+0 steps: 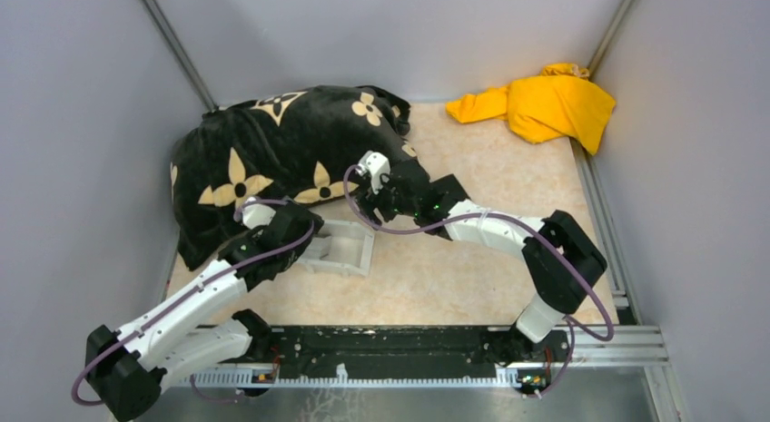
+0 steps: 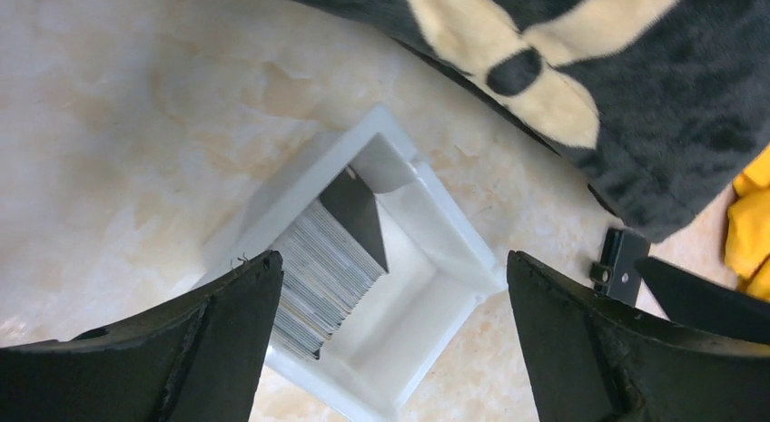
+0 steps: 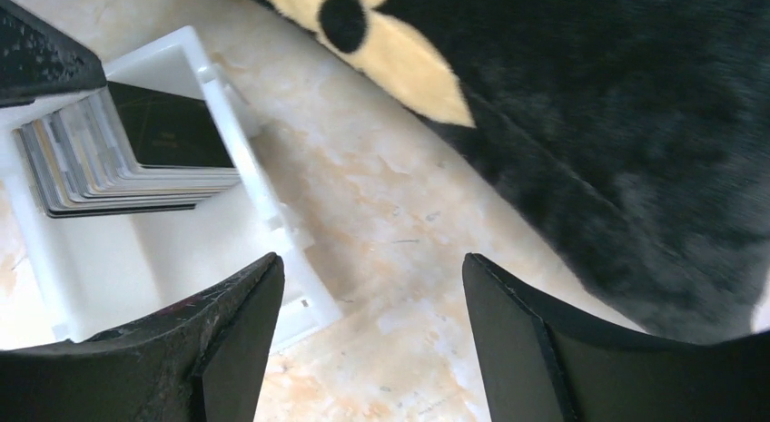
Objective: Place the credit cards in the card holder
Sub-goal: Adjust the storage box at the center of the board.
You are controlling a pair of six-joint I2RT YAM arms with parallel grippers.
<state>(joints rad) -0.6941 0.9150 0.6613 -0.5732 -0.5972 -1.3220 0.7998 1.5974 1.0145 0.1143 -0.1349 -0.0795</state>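
Room to move, pretty tight: grey walls boxing the table in on the left, far and right sides, plus a metal rail along the near edge. Big black flower-patterned cushion hogging the far left, its near edge just beside the white tray. Crumpled yellow cloth shoved into the far right corner, well apart from everything else. Open beige marble-look surface on the right and near-centre.

As for the credit cards: standing on edge in a stack inside the tray, dark one at one end, free space in the rest of the tray. Then the left gripper, right above the tray, fingers spread wide, pinching nothing. Same deal with the right gripper, over bare table between tray and cushion, spread too, nothing between the fingers.
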